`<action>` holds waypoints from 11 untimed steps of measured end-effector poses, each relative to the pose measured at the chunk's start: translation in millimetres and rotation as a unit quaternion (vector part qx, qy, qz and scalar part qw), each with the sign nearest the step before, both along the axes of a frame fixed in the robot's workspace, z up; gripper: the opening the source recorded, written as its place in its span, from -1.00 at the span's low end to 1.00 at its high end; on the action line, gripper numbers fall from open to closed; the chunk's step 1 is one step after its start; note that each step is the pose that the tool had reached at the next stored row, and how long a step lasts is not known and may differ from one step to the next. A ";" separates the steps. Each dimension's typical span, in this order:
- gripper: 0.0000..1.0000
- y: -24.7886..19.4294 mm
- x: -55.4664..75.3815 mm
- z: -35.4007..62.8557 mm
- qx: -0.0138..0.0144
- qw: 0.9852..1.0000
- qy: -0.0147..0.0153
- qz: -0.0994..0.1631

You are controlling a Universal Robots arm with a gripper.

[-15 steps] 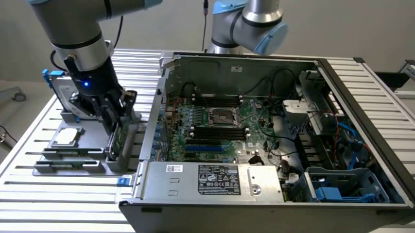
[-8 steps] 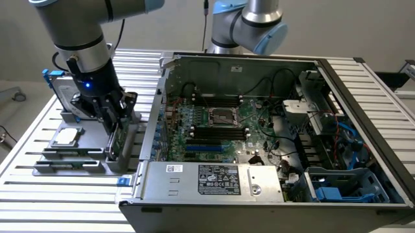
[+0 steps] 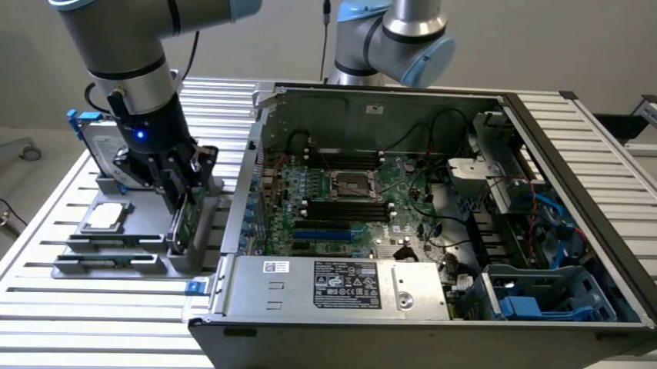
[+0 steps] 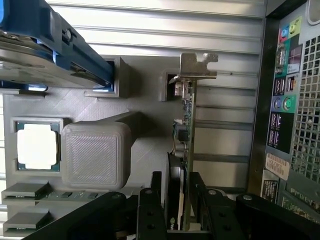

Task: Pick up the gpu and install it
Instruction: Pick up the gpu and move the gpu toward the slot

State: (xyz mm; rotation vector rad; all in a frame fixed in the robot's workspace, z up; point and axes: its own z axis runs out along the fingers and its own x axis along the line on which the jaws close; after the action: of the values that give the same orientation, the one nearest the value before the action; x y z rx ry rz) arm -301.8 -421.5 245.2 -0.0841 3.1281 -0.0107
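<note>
Fingers (image 4: 150,210) of my gripper (image 4: 176,176) sit closest in the wrist view: black, spread wide, one on each side of the gpu (image 4: 185,135). So jaws open, nothing clamped as far as I can see. The card stands on edge in the gray holder (image 4: 142,90), black shroud facing one finger and green board facing the other. Its silver bracket (image 4: 197,65) is at the end farthest from my fingertips, right by a holder post.

On the shroud side a ribbed gray block (image 4: 95,155) sits near with a clear gap, then a cpu chip (image 4: 36,146) in its pocket, and the blue-framed hard drive (image 4: 50,40) further out. On the board side there's bare slatted table (image 4: 225,135) up to the pc case (image 4: 287,150) rear panel. It has stickers and colored ports, but the print is too small to read.

Exterior view: the power supply (image 3: 339,286) is nearest, its sticker full of marks I can't make out. My gripper (image 3: 185,207) is down over the holder (image 3: 134,261), just outside the pc case (image 3: 575,138) wall. The gpu (image 3: 181,234) shows as a thin green edge between the fingers.

The case is open on top, so the motherboard (image 3: 401,223) is reachable from above. Blue slots (image 3: 323,233) lie uncovered toward my gripper's side of the board, and black memory slots (image 3: 349,209) flank the socket (image 3: 352,184). Cables and drive bays crowd the side farthest from my gripper.
</note>
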 end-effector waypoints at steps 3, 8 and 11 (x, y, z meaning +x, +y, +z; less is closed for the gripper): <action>-0.28 0.1 0.0 -0.8 0.000 1.000 -0.001 0.000; -0.28 0.1 0.0 -1.4 -0.001 1.000 -0.001 0.000; -0.32 0.1 0.0 -1.5 -0.002 1.000 -0.001 0.000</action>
State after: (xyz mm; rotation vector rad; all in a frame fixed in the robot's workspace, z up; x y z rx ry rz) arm -301.7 -421.4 243.7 -0.0840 3.1256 -0.0155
